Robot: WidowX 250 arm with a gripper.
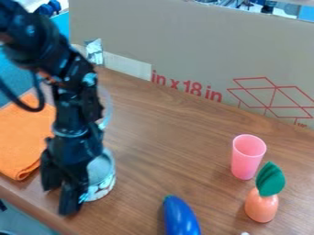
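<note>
The hand [58, 201] partly hides the can [103, 176].

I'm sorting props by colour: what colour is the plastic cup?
The cup is pink, shown best in the camera view.

From a distance, I'm looking through a fixed camera that is standing above the brown, wood-grained counter [162, 137] and facing down at a slant. It is pointing across the counter toward the upright, tan cardboard panel with red print [202, 50], whose lower edge is slanting down to the right. I'm seeing into the pink, translucent cup [243, 160] while also seeing its side. The view is sitting fairly near: the blue, smooth, elongated toy [182, 218] is running off the bottom edge, and the black, jointed robot arm [70, 92] is filling much of the left side.
</note>
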